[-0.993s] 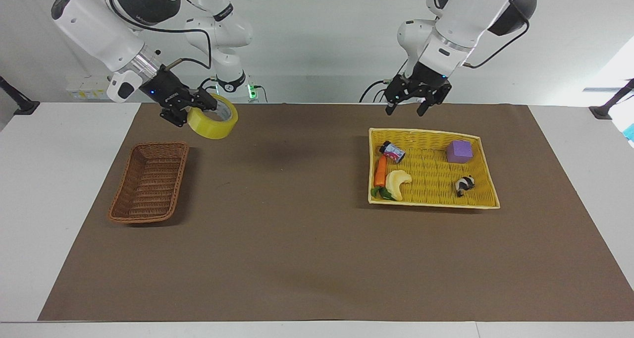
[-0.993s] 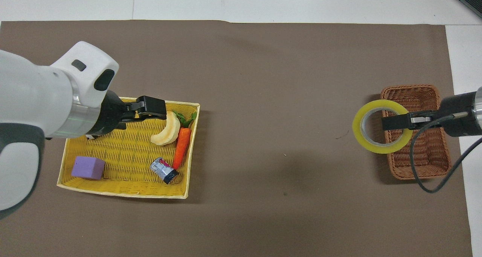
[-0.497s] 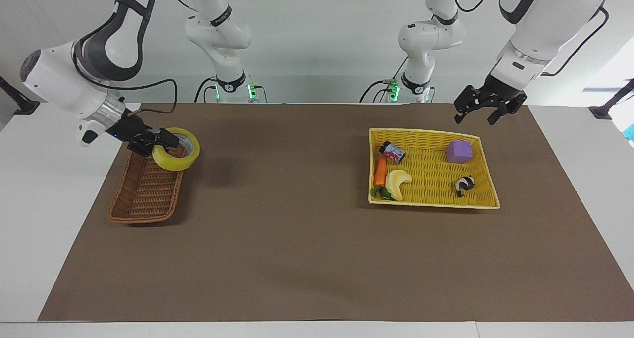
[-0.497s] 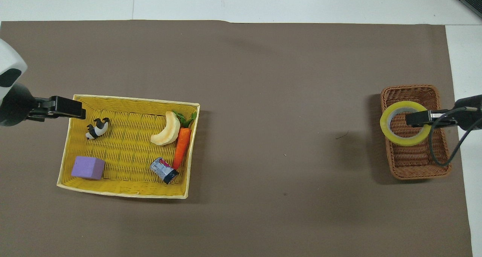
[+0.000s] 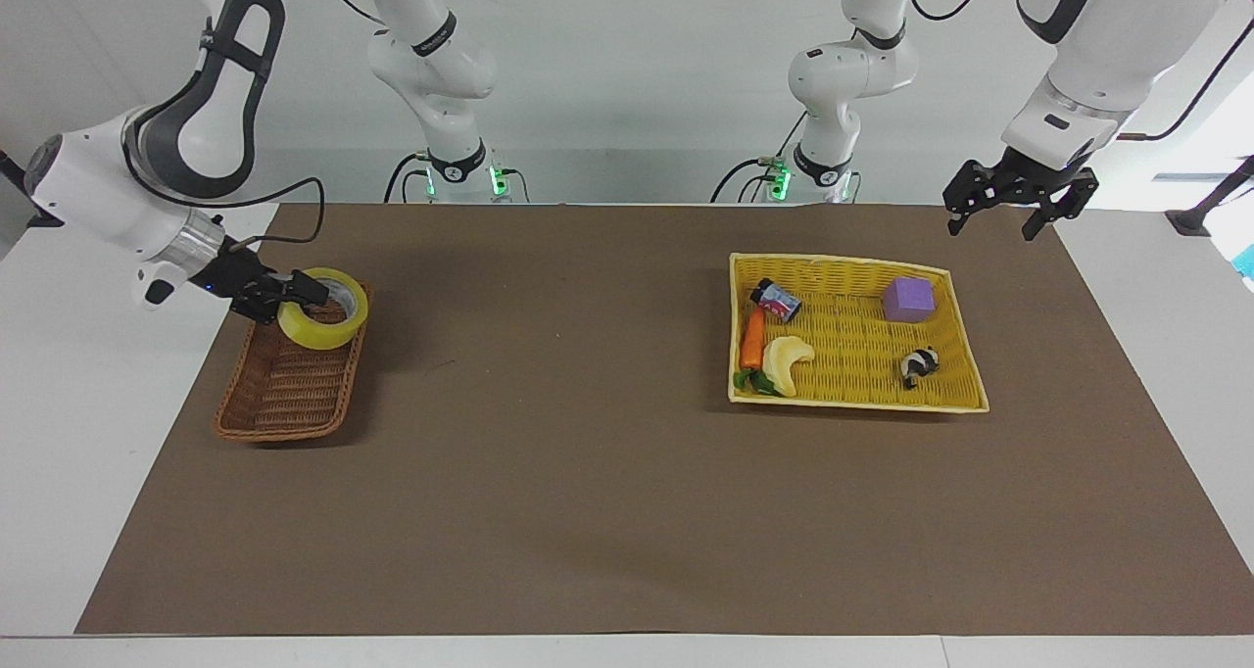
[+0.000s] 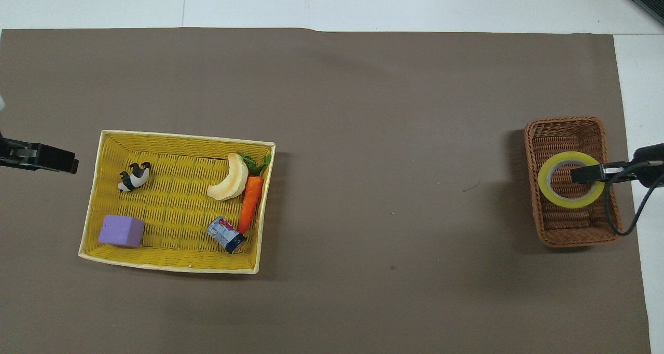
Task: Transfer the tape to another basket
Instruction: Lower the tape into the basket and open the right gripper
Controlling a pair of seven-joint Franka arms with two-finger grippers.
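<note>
Step in hand looks like the placing stage. The right gripper (image 5: 294,294) is clamped on the wall of the tape (image 5: 323,321), one finger inside the core, and holds the roll over the middle of the basket (image 5: 284,394). In the facing view the roll is still held above the rim, slightly tilted. From overhead the tape (image 6: 570,180) falls fully inside the basket (image 6: 550,229) outline, roughly central, with the right gripper (image 6: 583,174) coming in from the table's edge at the right arm's end.

The left gripper (image 5: 1009,203) has its fingers spread wide and carries nothing. It hangs in the air by the tray (image 5: 852,404) corner at the left arm's end of the table and is still drawing back from the tray. The tray holds a purple block (image 5: 908,299), carrot (image 5: 752,340), banana-like piece (image 5: 787,359), small can (image 5: 779,301) and panda figure (image 5: 919,364), all well apart from the basket.

Next move, as a judgement: lower the roll into the basket, let go, then draw the inner finger straight up out of the core so the roll is not dragged or tipped over the rim. Task looks nearly done.
</note>
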